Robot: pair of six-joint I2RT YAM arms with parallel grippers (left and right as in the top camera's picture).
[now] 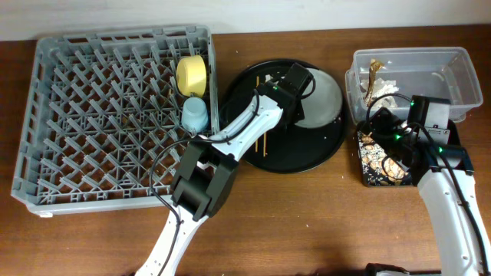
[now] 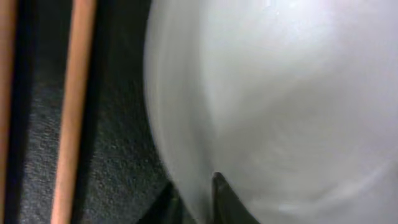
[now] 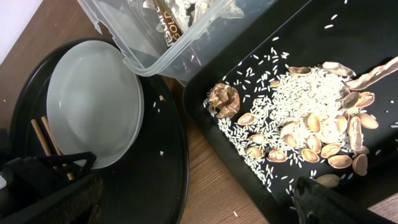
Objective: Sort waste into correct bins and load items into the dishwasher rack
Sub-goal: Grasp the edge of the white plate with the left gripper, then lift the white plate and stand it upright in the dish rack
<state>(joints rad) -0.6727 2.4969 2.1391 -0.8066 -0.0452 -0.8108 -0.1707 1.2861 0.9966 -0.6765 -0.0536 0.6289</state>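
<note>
Loading step: near the table's far edge, the left gripper straddles the rim of the grey round plate; whether it is clamped I cannot tell. Next it likely needs a firm pinch, then a lift to the grey pegged plastic rack.

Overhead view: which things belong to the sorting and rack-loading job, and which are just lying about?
Job: grey pegged plastic rack, small yellow bowl, light blue cup, grey round plate, two wooden chopsticks, clear plastic tub holding tissue, black rectangular tray of rice and shells.
Lying about: large round black tray under the plate and chopsticks.
</note>
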